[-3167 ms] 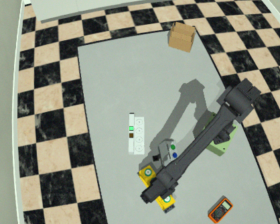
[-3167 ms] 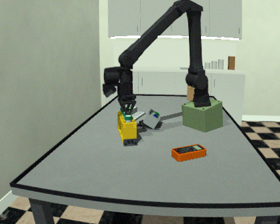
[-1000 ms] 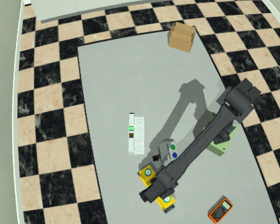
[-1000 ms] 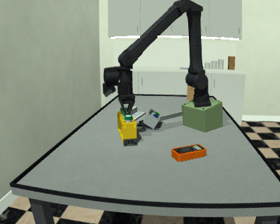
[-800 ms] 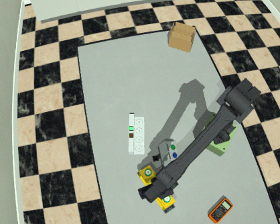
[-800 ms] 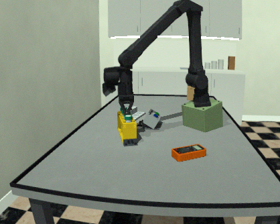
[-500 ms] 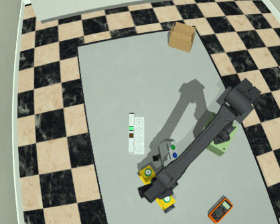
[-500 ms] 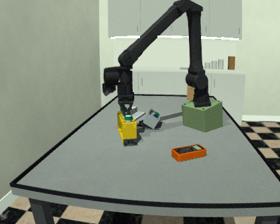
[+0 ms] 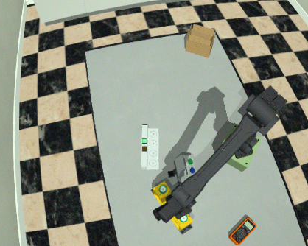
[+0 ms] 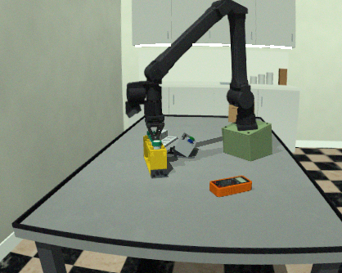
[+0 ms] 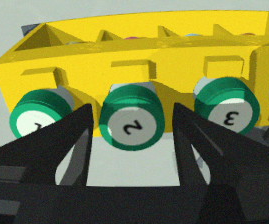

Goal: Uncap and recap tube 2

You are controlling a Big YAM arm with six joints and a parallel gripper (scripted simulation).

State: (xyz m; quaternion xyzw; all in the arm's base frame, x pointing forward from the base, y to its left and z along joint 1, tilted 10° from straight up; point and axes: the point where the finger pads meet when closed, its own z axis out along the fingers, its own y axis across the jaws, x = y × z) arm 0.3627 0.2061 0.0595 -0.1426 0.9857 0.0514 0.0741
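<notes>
Yellow plastic decapping stn has green-rimmed round cap no. 2 on its tube; black two-finger gripper part-open around it, nothing held. White rectangular cap tray: no caps in nests, green lamp lit.

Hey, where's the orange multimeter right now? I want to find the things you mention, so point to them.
The orange boxy multimeter (image 9: 242, 231) (image 10: 231, 186) lies on the gray tabletop, near the bottom edge right of center in the top view, and in front of the green base block (image 9: 242, 166) (image 10: 248, 143) in the exterior view.
</notes>
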